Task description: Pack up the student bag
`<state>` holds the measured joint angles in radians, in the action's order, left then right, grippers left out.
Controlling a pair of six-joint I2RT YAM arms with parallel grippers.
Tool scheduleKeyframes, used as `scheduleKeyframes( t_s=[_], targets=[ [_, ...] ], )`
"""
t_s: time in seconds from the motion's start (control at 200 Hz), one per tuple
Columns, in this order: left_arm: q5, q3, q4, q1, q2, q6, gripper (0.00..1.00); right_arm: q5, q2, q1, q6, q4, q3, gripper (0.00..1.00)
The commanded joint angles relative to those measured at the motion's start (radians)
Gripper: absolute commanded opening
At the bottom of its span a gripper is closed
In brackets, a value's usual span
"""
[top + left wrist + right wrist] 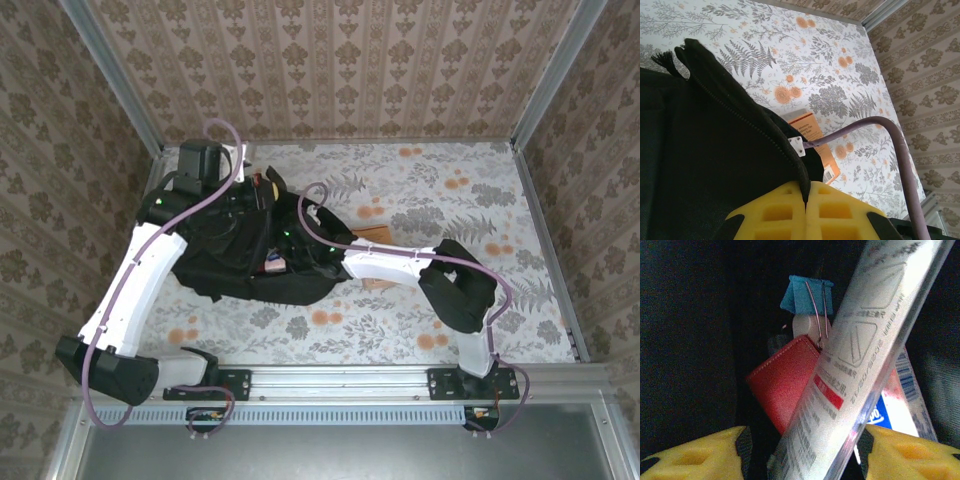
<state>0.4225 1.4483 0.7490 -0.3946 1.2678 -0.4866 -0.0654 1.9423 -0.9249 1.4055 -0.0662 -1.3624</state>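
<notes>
The student bag (225, 268) is a big black backpack lying left of the table's middle, its mouth held up. My left gripper (807, 189) is shut on the bag's zipper edge (747, 122), and in the top view it (258, 200) sits at the bag's far rim. My right gripper (805, 452) is inside the bag (685, 340), open. A clear printed plastic pack (865, 340) leans between its yellow fingers (695, 457), with a gap on the left side. Beneath it lie a red wallet (782, 385), a blue binder clip (805, 295) and a blue-and-white packet (895, 415).
An orange book (815, 135) lies flat on the floral table just right of the bag, partly under my right arm (385, 262). A purple cable (900, 150) arcs across the left wrist view. Metal posts and papered walls (340, 60) close the table in.
</notes>
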Motion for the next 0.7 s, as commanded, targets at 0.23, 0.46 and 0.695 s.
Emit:
scheduleKeyframes(
  t_s=[0.23, 0.46, 0.695],
  targets=[
    [0.018, 0.010, -0.061, 0.021, -0.050, 0.009, 0.00, 0.030, -0.062, 0.001, -0.122, 0.059, -0.034, 0.71],
    [-0.001, -0.036, -0.054, 0.032, -0.084, 0.023, 0.00, 0.068, -0.190, 0.026, -0.479, 0.313, -0.068, 0.76],
    [-0.012, -0.080, -0.050, 0.031, -0.073, 0.030, 0.00, 0.108, -0.433, 0.159, -0.641, 0.397, 0.109, 0.80]
  ],
)
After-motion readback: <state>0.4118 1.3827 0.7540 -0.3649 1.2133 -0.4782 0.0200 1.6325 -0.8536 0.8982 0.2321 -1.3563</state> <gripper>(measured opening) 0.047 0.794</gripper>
